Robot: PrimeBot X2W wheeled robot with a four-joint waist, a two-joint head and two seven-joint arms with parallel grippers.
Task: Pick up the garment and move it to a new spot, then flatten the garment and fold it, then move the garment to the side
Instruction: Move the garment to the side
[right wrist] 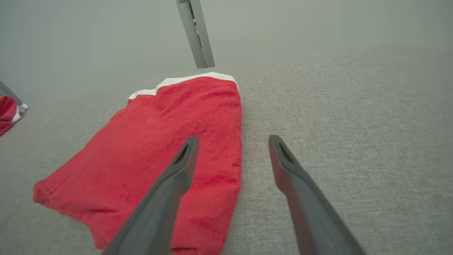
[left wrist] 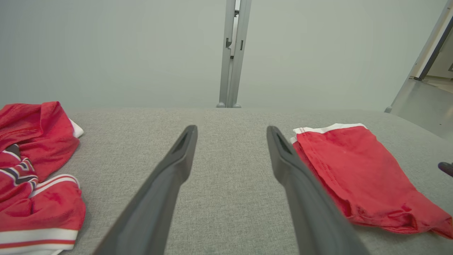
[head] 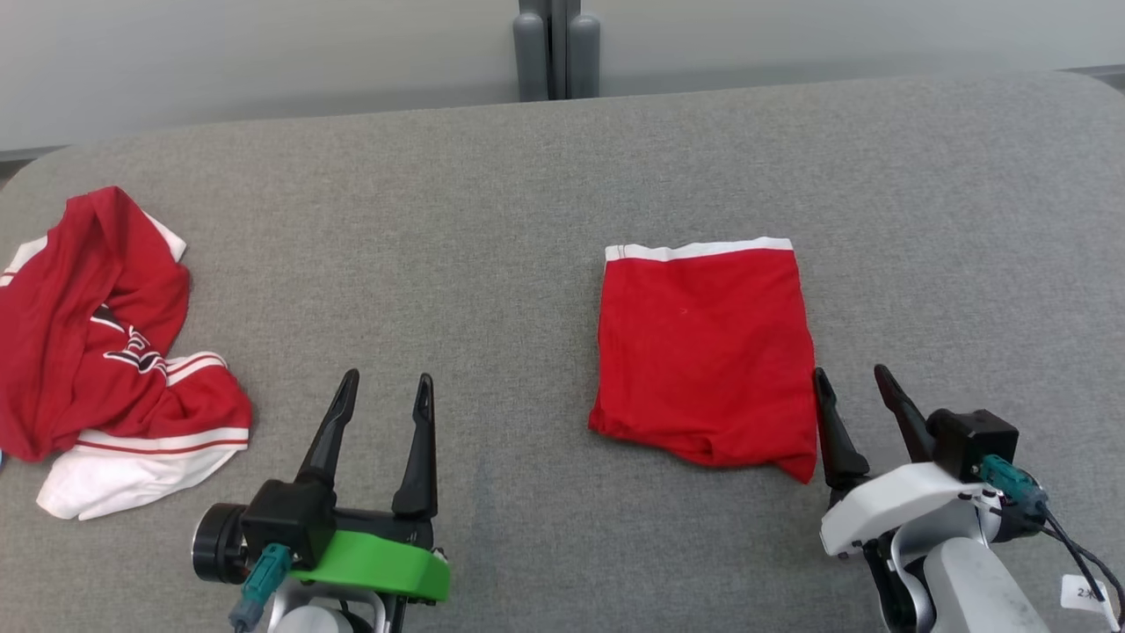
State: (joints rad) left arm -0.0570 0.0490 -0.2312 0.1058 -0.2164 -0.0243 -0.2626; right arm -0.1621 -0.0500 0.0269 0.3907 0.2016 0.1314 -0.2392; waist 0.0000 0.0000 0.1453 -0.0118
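The right gripper [head: 851, 371] hangs with its two dark fingers spread and nothing between them. It is just beside the near right corner of the folded red cloth garment with a white band [head: 703, 343]. In the right wrist view one finger lines up over the garment's right edge and the other over bare surface. The left gripper [head: 388, 378] is also spread and empty, near the front of the grey fabric-covered desk [head: 492, 220] and apart from both cloths. The folded garment lies flat to the right of the desk's middle, with its white band at the far edge and its near edge slightly bunched. A crumpled red and white garment [head: 105, 352] sits at the desk's far left.

Judging by the neat rectangle, the folding looks done and the move to the side remains. To do it well, the right gripper should come down on the right edge so the pinch catches every layer, not just the top one. A low slide or small lift would keep the fold, and the left gripper could take the opposite edge. The bunched near corner may drag open.
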